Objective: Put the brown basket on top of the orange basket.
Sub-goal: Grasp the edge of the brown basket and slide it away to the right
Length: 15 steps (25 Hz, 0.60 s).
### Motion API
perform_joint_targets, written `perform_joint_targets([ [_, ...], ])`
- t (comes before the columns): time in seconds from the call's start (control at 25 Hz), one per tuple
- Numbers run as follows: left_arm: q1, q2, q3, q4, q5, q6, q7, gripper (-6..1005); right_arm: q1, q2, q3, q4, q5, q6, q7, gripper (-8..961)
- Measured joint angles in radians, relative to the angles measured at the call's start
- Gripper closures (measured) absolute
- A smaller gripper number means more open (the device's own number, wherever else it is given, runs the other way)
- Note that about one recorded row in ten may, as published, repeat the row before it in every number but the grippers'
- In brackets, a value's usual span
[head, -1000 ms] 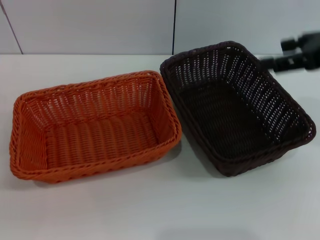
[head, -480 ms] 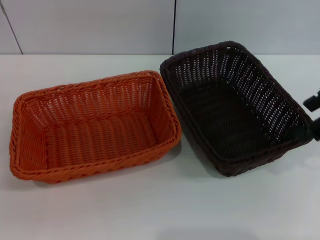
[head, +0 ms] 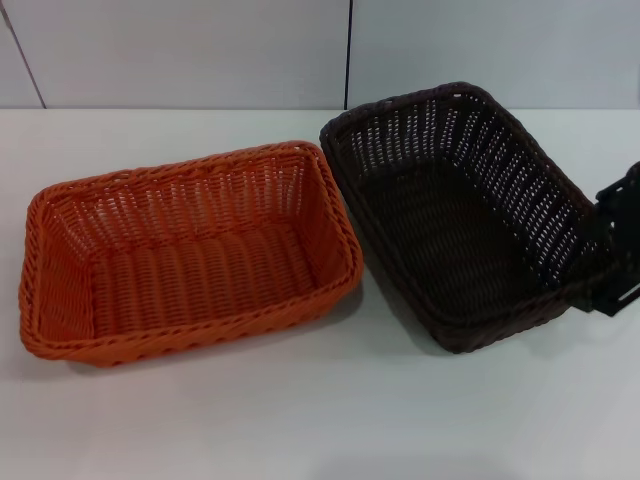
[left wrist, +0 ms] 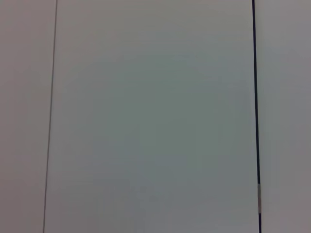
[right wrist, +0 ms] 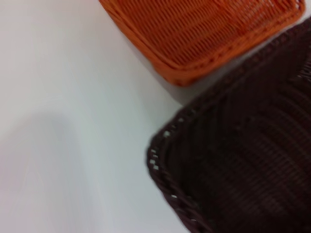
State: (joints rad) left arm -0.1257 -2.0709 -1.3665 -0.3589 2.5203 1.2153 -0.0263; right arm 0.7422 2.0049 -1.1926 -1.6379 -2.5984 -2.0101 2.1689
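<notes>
The brown basket (head: 470, 215) stands on the white table at the right in the head view, beside the orange basket (head: 185, 250) at the left; their far corners almost touch. My right gripper (head: 610, 270) is at the brown basket's right near corner, partly cut off by the frame edge. The right wrist view shows the brown basket (right wrist: 243, 165) close below and the orange basket (right wrist: 204, 34) beyond it. The left gripper is out of view.
The white table (head: 300, 410) spreads in front of both baskets. A pale wall with a dark vertical seam (head: 349, 50) stands behind the table. The left wrist view shows only a pale panel with a dark seam (left wrist: 254, 97).
My right gripper has come down from behind the brown basket's far right side to its right near corner. Both baskets have stayed in place.
</notes>
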Motion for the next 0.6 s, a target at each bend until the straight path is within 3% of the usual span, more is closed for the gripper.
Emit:
perform_joint_targets([
  [0.04, 0.0, 0.0, 0.0, 0.0, 0.0, 0.0, 0.0, 225, 0.0, 0.0, 0.0, 0.0, 0.0, 0.0, 0.0, 142],
  [0.08, 0.001, -0.001, 0.001, 0.0, 0.0, -0.001, -0.006, 225, -0.001, 0.026, -0.027, 0.004, -0.069, 0.036, -0.022, 141],
  [0.12, 0.001, -0.001, 0.001, 0.0, 0.0, -0.001, -0.006, 225, -0.001, 0.026, -0.027, 0.004, -0.069, 0.036, -0.022, 141],
  [0.2, 0.002, -0.001, 0.001, 0.0, 0.0, -0.001, -0.008, 225, -0.002, 0.051, -0.054, 0.018, -0.112, 0.066, -0.039, 141],
  [0.28, 0.003, -0.002, 0.001, 0.0, 0.0, -0.002, -0.014, 226, -0.002, 0.06, -0.072, 0.026, -0.113, 0.075, -0.043, 141],
  [0.6, -0.002, 0.0, -0.002, 0.007, 0.0, -0.015, -0.021, 226, 0.002, 0.067, -0.117, 0.086, -0.108, 0.098, -0.039, 141],
])
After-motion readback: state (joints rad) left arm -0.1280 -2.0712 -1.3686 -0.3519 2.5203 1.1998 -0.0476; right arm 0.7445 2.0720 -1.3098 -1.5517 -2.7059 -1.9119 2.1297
